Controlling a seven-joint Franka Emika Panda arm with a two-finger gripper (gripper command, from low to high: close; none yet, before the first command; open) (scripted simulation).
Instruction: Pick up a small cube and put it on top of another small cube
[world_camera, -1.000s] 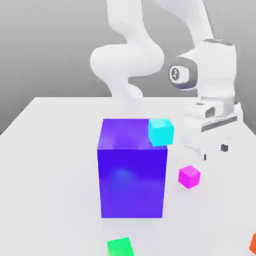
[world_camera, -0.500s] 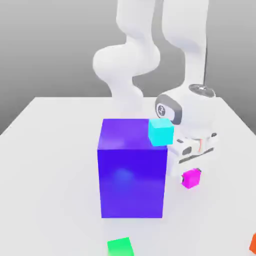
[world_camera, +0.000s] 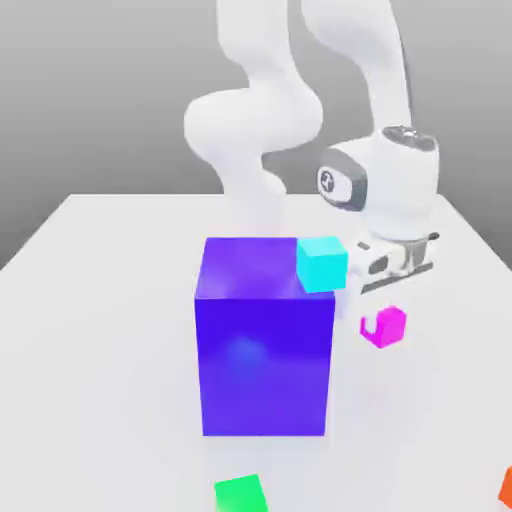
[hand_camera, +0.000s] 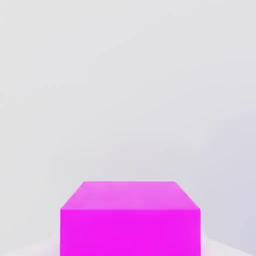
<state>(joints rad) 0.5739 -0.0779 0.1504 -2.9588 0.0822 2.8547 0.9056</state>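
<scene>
My gripper (world_camera: 384, 318) hangs below my hand, just off the big cube's (world_camera: 264, 350) side toward the exterior view's right, and it is clamped on the small cube (world_camera: 386, 327), which sits clear above the table (world_camera: 100, 330). From my hand view, the small cube (hand_camera: 130, 220) is right in front of the camera with bare table behind it. 1 more small cube (world_camera: 322, 264) stands at the big cube's top corner nearest my hand. Another (world_camera: 240, 495) lies on the table in front of the big cube, and 1 sits at the frame's lower edge (world_camera: 506, 485), far to the exterior view's right.
</scene>
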